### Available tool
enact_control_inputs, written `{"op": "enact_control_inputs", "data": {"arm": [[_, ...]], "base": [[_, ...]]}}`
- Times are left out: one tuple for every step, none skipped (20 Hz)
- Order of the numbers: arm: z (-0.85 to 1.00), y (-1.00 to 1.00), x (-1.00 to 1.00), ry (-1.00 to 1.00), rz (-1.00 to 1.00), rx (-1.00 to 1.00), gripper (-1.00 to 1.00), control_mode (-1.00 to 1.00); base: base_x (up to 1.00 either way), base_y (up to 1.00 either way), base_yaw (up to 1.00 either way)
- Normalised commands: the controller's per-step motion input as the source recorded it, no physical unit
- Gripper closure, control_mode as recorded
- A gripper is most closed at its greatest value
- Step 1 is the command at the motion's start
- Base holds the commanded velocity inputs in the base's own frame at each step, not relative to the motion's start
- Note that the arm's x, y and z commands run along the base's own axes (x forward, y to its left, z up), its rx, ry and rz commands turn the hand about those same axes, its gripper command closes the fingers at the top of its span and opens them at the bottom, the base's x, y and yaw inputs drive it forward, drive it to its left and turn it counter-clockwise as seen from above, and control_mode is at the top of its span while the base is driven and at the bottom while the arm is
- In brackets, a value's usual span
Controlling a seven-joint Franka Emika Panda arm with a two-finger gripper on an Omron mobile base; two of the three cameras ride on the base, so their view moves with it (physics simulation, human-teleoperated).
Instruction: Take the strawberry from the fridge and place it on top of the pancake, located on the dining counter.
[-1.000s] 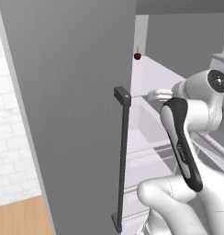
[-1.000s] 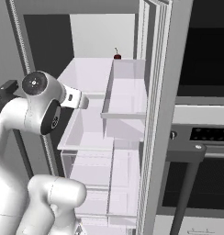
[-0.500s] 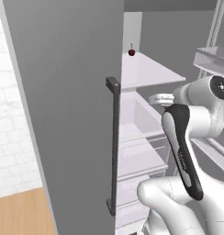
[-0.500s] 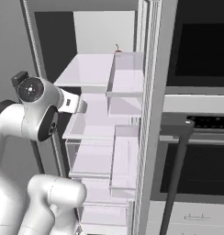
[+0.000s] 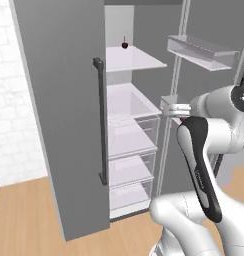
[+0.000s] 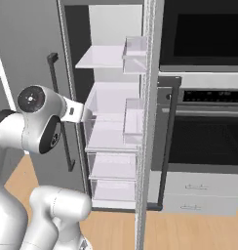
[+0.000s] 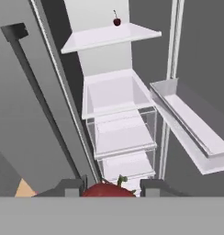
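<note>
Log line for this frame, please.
phase: carrying | gripper: shut on strawberry | fridge: door open | cherry: top shelf

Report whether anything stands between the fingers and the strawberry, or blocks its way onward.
Nothing stands between them: the strawberry sits gripped between the fingers, out in front of the open fridge. Whether the way on to the pancake is free cannot be judged from these views.

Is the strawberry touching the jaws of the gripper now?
Touching. In the hand view the strawberry sits between the two fingertips of the gripper, its red flesh meeting both with no gap.
</note>
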Motion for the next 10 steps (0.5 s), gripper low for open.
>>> {"op": "enact_control_inputs", "data": {"arm": [[0.0, 0.0, 0.0, 0.0, 0.0, 0.0, 1.0, 1.0], [0.0, 0.0, 0.0, 0.0, 0.0, 0.0, 1.0, 1.0], [0.0, 0.0, 0.0, 0.0, 0.0, 0.0, 1.0, 1.0], [0.0, 0.0, 0.0, 0.0, 0.0, 0.0, 1.0, 1.0], [0.0, 0.0, 0.0, 0.0, 0.0, 0.0, 1.0, 1.0], [0.0, 0.0, 0.0, 0.0, 0.0, 0.0, 1.0, 1.0], [0.0, 0.0, 0.0, 0.0, 0.0, 0.0, 1.0, 1.0], [0.0, 0.0, 0.0, 0.0, 0.0, 0.0, 1.0, 1.0], [0.0, 0.0, 0.0, 0.0, 0.0, 0.0, 1.0, 1.0], [0.0, 0.0, 0.0, 0.0, 0.0, 0.0, 1.0, 1.0]], "base": [[-1.0, 0.0, 0.0], [-1.0, 0.0, -0.01], [-1.0, 0.0, -0.05], [-1.0, 0.0, -0.11], [-1.0, -0.06, -0.18], [-1.0, -0.22, -0.26], [-1.0, -0.26, -0.29], [-1.0, -0.29, -0.36], [-1.0, -0.33, -0.39], [-1.0, -0.33, -0.46]]}}
